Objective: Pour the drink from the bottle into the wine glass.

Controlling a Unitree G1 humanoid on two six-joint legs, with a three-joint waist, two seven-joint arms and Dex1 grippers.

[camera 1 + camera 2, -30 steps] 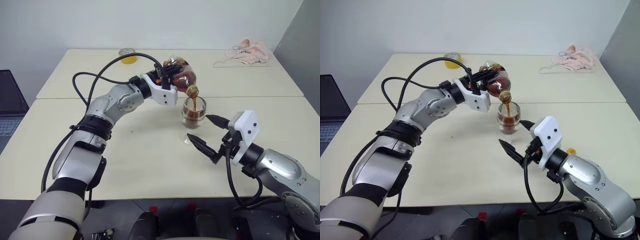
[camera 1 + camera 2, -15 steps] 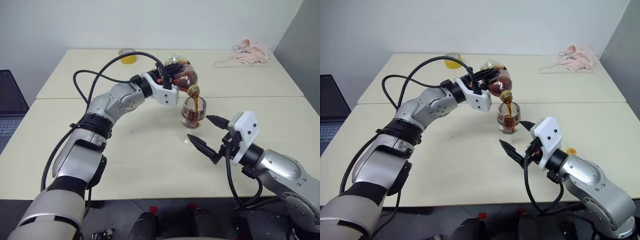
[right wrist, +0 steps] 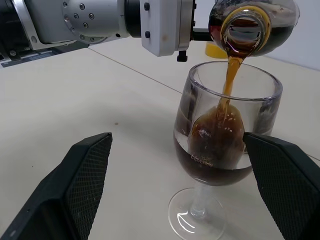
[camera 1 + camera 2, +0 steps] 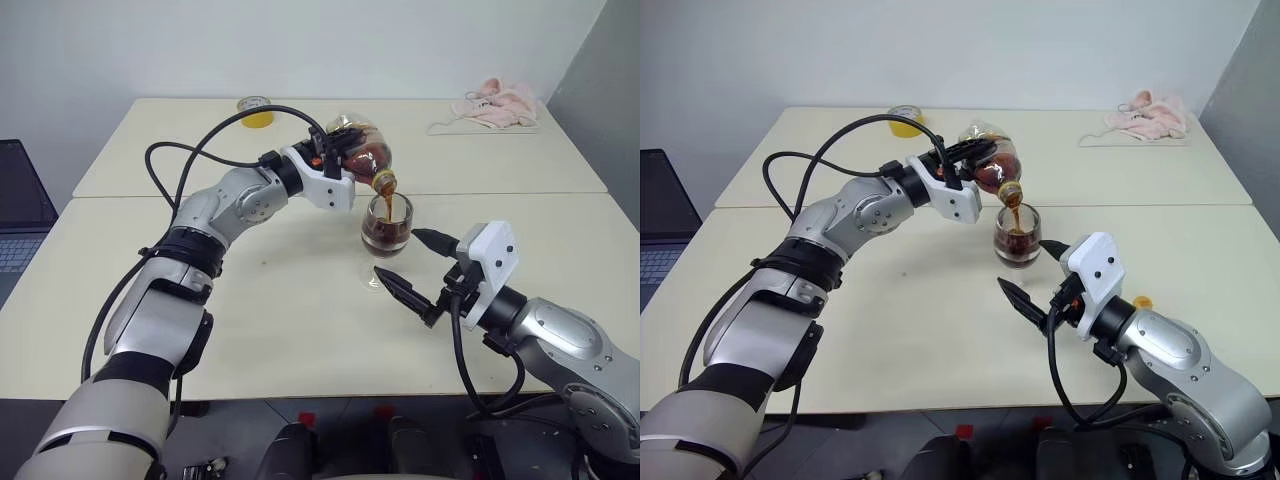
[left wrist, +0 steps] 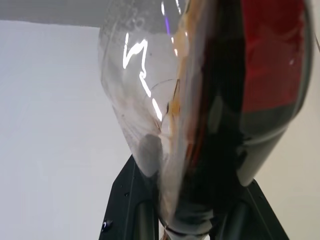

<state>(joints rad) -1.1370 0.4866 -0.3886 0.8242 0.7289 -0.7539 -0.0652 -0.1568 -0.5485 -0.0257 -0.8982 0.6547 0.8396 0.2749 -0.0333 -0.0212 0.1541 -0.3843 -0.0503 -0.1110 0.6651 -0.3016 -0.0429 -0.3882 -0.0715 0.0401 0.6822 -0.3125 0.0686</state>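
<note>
From the head cameras I see my left gripper (image 4: 338, 152) clamped on the bottle (image 4: 366, 158), which is tipped over with its open mouth pointing down just above the rim of the wine glass (image 4: 386, 235). The drink (image 4: 385, 232) fills the lower part of the bowl, and a thin stream runs from the mouth into it. The glass stands upright on the cream table (image 4: 280, 310), between my two arms. My right gripper (image 4: 412, 263) sits near the glass's bowl with its fingers spread wide, holding nothing and not touching the glass. At the far edge of the table I see a roll of yellow tape (image 4: 256, 111) and a pink cloth (image 4: 495, 103), both well apart from the glass. In the left wrist view the bottle's round body (image 5: 210, 100) is pressed between the black fingers (image 5: 135, 200), dark liquid pooled on one side. In the right wrist view the glass (image 3: 225, 145) stands between my open fingers (image 3: 75, 185), the bottle mouth (image 3: 243, 31) right over it, pouring.
</note>
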